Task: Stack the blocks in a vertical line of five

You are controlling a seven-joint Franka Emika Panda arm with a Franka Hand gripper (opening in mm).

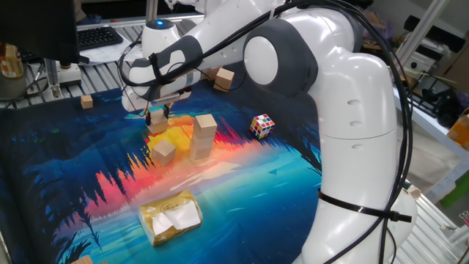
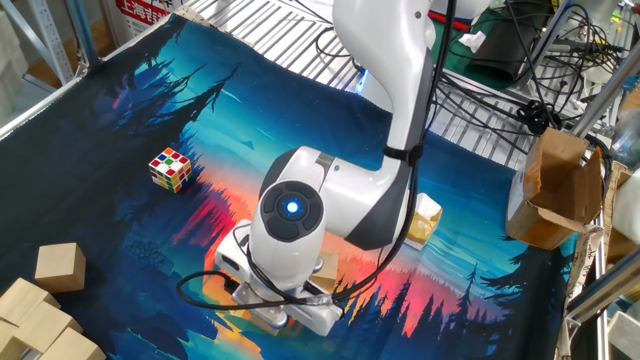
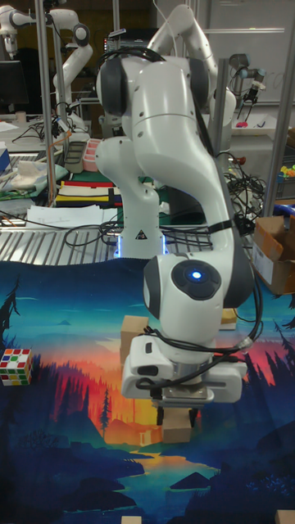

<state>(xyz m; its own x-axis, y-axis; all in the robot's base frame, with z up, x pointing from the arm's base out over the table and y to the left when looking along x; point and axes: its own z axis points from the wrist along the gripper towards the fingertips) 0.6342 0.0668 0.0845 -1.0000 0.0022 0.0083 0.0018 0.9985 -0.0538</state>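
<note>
My gripper [image 1: 157, 117] points down near the middle of the mat, and its fingers flank a tan block [image 1: 156, 125] closely, so it looks shut on it. The tall fixed view shows the same block [image 3: 174, 429] between the fingertips of the gripper [image 3: 176, 416], low over the mat. To its right stands a stack of three blocks [image 1: 204, 136], seen partly behind the hand as the stack [image 3: 131, 336]. A loose block [image 1: 163, 151] lies in front of the gripper. Another block [image 1: 224, 78] sits at the back edge. In the other fixed view the hand hides the fingers.
A multicoloured puzzle cube [image 1: 262, 125] lies right of the stack. A yellow packet [image 1: 170, 217] lies near the mat's front. A small tan cube [image 1: 87, 101] sits at the far left. A block [image 2: 58, 267] and more wooden blocks [image 2: 30, 320] sit by one corner; a cardboard box [image 2: 555, 190] stands off the mat.
</note>
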